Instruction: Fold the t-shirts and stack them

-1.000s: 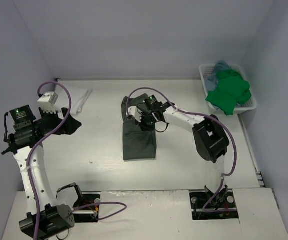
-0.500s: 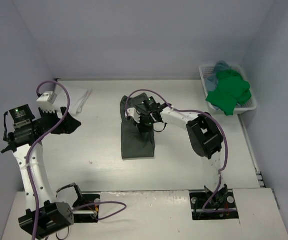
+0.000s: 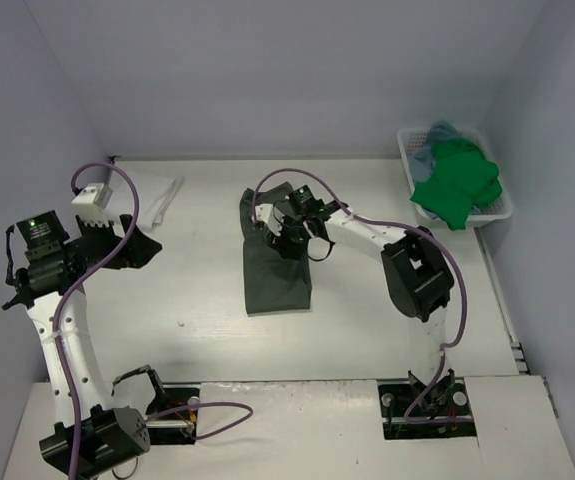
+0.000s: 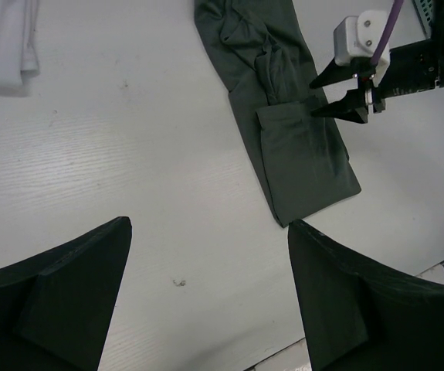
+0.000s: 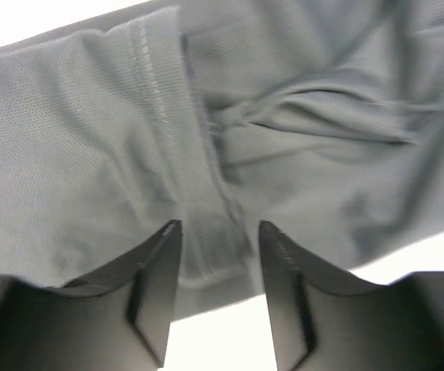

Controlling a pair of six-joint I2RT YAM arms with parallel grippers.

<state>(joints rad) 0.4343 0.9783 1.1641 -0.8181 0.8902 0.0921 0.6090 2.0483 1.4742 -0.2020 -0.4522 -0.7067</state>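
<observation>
Basket (image 3: 498,212) of white plastic lattice stands at the far right corner of the table (image 3: 197,290). It holds 2 shirts. The bright green shirt (image 3: 457,185) is heaped on top and spills over the near rim. The teal-blue shirt (image 3: 437,135) shows behind it at the far side, bunched up.

2 more shirts lie on the table itself. The white shirt (image 3: 157,190) (image 4: 1,46) is at the far left, laid flat, well apart from the others. The dark grey shirt (image 3: 277,285) (image 4: 299,154) (image 5: 75,154) lies near the middle as 1 long narrow strip running from far to near. Its near half is a smooth rectangle with a folded layer on top, and its far end is rumpled.

Over the middle of that strip is the right gripper (image 3: 289,235) (image 4: 330,93) (image 5: 220,232). Its jaws are parted with a clear gap between them, and the tips are down at the cloth beside a hemmed edge and a cluster of creases. Whether the tips touch the fabric cannot be told.

Off to the left, the left gripper (image 3: 122,245) (image 4: 210,232) hangs above bare table with its jaws spread wide and nothing between them. It is well apart from the grey strip and nearer the white shirt.
</observation>
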